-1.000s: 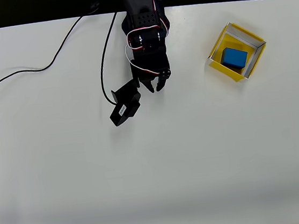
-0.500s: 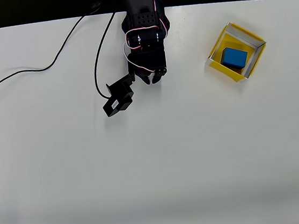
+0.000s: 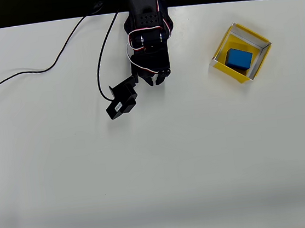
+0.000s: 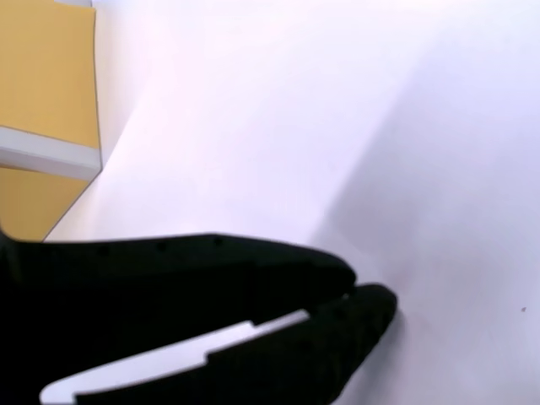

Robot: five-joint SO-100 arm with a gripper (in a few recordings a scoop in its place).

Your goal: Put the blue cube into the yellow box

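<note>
In the overhead view the blue cube (image 3: pixel 239 58) lies inside the yellow box (image 3: pixel 223 65), which sits on the white table at the upper right, turned at an angle. My black gripper (image 3: pixel 155 81) hangs well to the left of the box, near the top middle, folded back close to the arm's base. Its two fingers meet at their tips in the wrist view, so the gripper (image 4: pixel 359 295) is shut with nothing held. A yellow side of the box (image 4: pixel 46 84) shows at the left edge of the wrist view.
A black cable (image 3: pixel 53 62) runs across the table's upper left from the arm. The wrist camera module (image 3: pixel 122 100) sticks out to the gripper's lower left. The table's far edge (image 3: pixel 239 0) meets a dark background.
The gripper has pulled back toward the arm's base with its fingers already shut; over the last half second it barely moved. The cube and box stayed put.
</note>
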